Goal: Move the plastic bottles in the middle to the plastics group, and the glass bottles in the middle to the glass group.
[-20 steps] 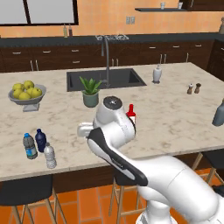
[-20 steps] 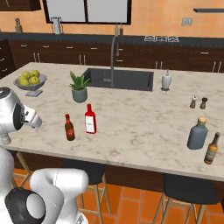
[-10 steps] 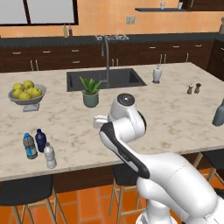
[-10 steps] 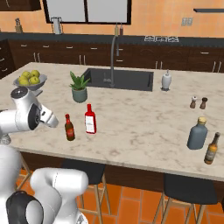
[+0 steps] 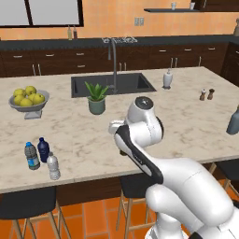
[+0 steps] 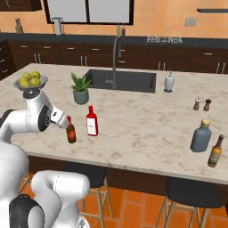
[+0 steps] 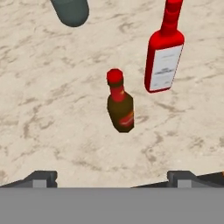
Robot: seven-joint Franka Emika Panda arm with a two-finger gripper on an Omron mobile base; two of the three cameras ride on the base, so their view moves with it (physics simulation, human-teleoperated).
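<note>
In my hand view the brown bottle stands at frame centre on the marble counter, the red bottle just beside it at upper right. My gripper sits at the bottom edge, its jaws spread wide with nothing between them, short of the brown bottle

Bright, even rendered light from above in all views — no dim corners. No cast shadows under the brown bottle or under the red bottle in the hand view. No hard glare on the marble counter, only a pale sheen. Slightly soft and pixelated overall — edges of the distant cabinets a little blurred. Straight lines at the borders, no visible distortion.
</note>
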